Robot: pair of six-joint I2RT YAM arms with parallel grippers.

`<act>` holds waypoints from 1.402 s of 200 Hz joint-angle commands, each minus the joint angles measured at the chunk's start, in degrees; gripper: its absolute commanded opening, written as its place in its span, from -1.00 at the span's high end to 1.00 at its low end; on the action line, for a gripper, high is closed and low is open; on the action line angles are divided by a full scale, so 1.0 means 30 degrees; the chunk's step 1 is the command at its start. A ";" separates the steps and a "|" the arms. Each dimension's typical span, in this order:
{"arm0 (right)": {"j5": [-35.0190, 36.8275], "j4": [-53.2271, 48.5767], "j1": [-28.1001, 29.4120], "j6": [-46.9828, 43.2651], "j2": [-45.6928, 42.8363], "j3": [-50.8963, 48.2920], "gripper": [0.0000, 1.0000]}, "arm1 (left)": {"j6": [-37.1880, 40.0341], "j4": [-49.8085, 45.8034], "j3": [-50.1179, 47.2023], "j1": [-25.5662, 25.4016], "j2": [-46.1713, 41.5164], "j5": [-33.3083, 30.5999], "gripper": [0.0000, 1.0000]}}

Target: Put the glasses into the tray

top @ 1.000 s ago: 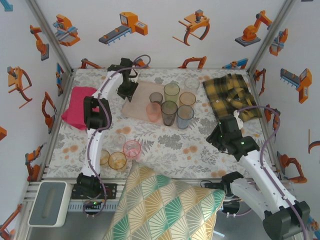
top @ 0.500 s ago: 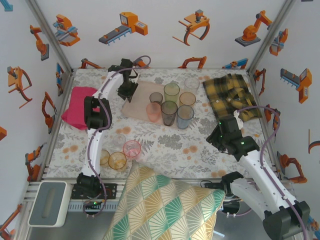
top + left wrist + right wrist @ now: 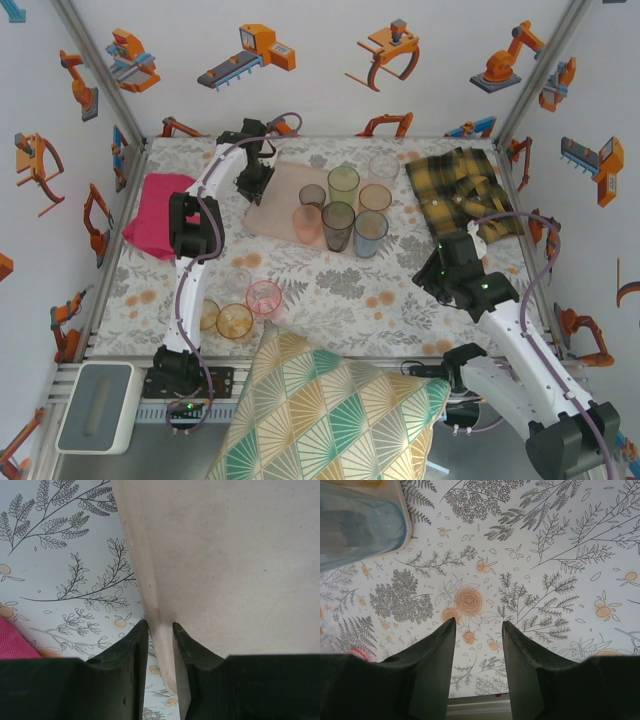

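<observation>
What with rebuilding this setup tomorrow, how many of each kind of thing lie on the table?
Glasses: 11
Cloths (magenta, plaid): 2
Tray: 1
Cushion: 1
Total: 15

- The desk (image 3: 350,290) has a pale floral cover.
- Far centre: the pink-beige tray (image 3: 272,208).
- Far left: a magenta cloth (image 3: 155,205).
- Far right: a yellow-black plaid cloth (image 3: 460,190).
- Near left: a cluster of glasses (image 3: 264,297), pink, amber and clear.
- Near edge: a patterned cushion (image 3: 330,410).
</observation>
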 commanded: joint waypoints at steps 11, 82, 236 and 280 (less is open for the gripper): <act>0.0418 -0.0510 -0.0113 0.0188 -0.0302 -0.0002 0.16 | -0.0048 -0.0212 -0.0014 0.0169 0.0297 0.0292 0.45; 0.0491 -0.0708 -0.0120 0.0246 -0.0644 -0.0089 0.16 | -0.0077 -0.0328 -0.0255 0.0206 0.0296 0.0381 0.61; 0.0495 -0.0744 -0.0111 0.0375 -0.0952 -0.0323 0.17 | -0.0058 0.0323 -0.2770 0.0325 -0.0916 0.0419 0.90; 0.0416 -0.0578 -0.0110 0.0437 -0.0905 -0.0409 0.17 | -0.0114 0.0754 -0.3966 0.0367 -0.1530 0.0428 0.90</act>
